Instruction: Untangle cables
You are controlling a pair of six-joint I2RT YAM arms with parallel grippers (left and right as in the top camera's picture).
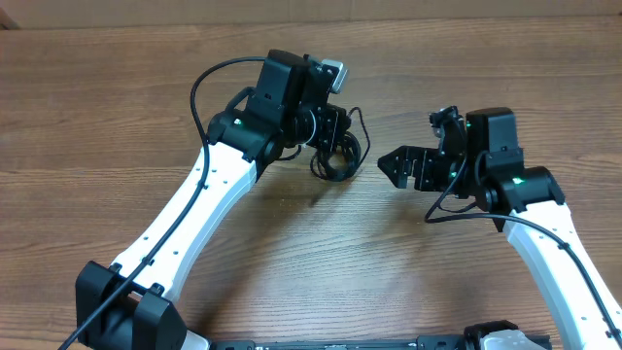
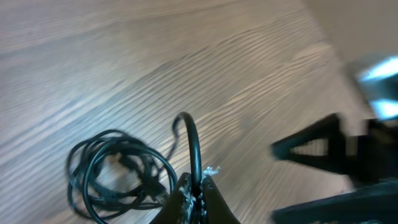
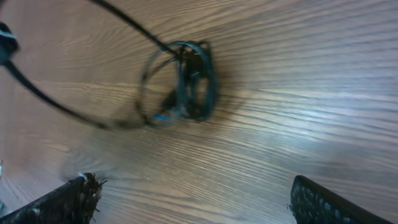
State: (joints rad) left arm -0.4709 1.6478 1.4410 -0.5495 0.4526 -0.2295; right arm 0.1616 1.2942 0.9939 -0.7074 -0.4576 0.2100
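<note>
The cables (image 1: 338,158) are thin black cords in a tangled coil hanging in the air from my left gripper, just right of my left wrist. In the left wrist view the coil (image 2: 118,174) lies at lower left and one strand arcs up into my left gripper (image 2: 198,190), which is shut on that strand. In the right wrist view the coil (image 3: 186,84) hangs in loops with a strand running up to the left. My right gripper (image 1: 394,165) is open and empty, a short way right of the coil; its fingers show wide apart (image 3: 193,199).
The wooden table (image 1: 311,253) runs across the view, with a pale wall strip at the far edge. Thicker black cables (image 1: 199,92) run along the white arms. My right gripper's dark fingers show blurred in the left wrist view (image 2: 329,149).
</note>
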